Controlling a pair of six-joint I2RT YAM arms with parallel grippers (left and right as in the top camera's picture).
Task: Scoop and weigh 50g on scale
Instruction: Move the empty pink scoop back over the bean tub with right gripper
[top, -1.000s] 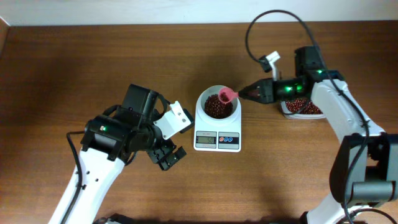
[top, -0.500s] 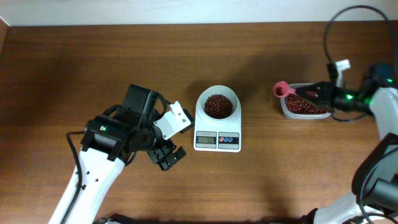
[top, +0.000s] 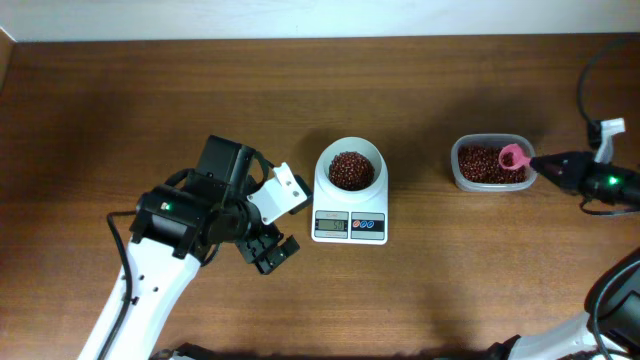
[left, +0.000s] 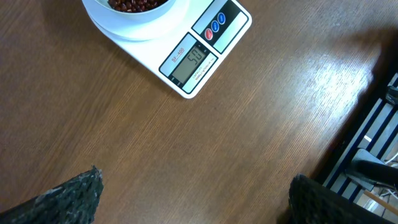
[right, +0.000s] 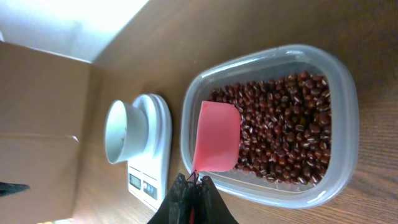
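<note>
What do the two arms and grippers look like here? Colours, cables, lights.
Left arm: white links, black joint housings, a green light, a white block near the wrist. Left gripper: black; fingers dark, rough-textured. Right arm: black near the wrist, green light, black cable looping off it. Right gripper: black, slim.

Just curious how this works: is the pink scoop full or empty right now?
Empty: the pink scoop shows a bare pink inside with nothing in it.
</note>
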